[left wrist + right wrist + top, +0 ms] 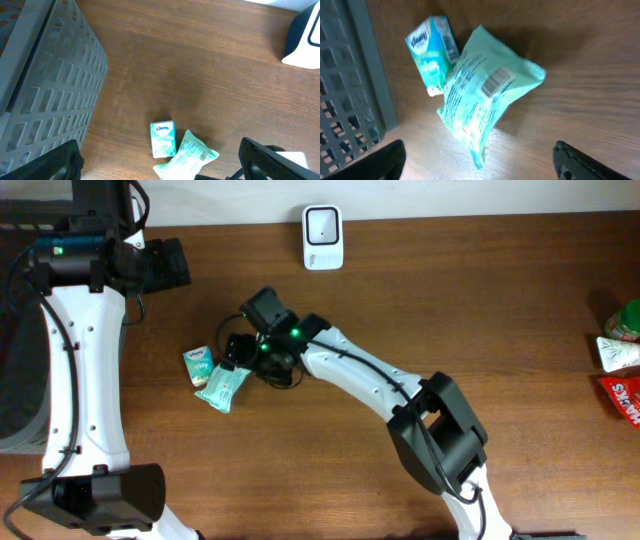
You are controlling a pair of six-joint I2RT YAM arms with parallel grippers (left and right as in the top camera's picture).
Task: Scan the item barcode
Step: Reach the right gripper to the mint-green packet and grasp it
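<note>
Hovering with the right gripper [480, 162] released, dark fingers [370, 165] spread wide at the lower corners of the right wrist view, clasping nothing. Looking straight down from there on a mint-green packet [485, 95], lying crumpled on the wooden table [590, 100] and showing its barcode [496, 80] face up. Touching, at the packet's upper left edge, a small blue-and-white Kleenex pack [432, 52], also lying flat. Bordering both on the left with a grey slotted basket [350, 75], near the Kleenex pack but apart from it.

Hanging with the left gripper [157, 167] likewise released and empty, fingers wide at the bottom corners of the left wrist view, apart from the two packs lying ahead of it. Seeing the same pair from overhead just left of the right gripper's head, on the left part of the table.

Standing at the far edge, well apart from the mint-green packet, as a white scanner [323, 236] with a dark window. Resting at the right-hand edge of the table, far from everything else, as a red packet [625, 398] and some green-and-white items [622, 340], partly cut off by the frame.
</note>
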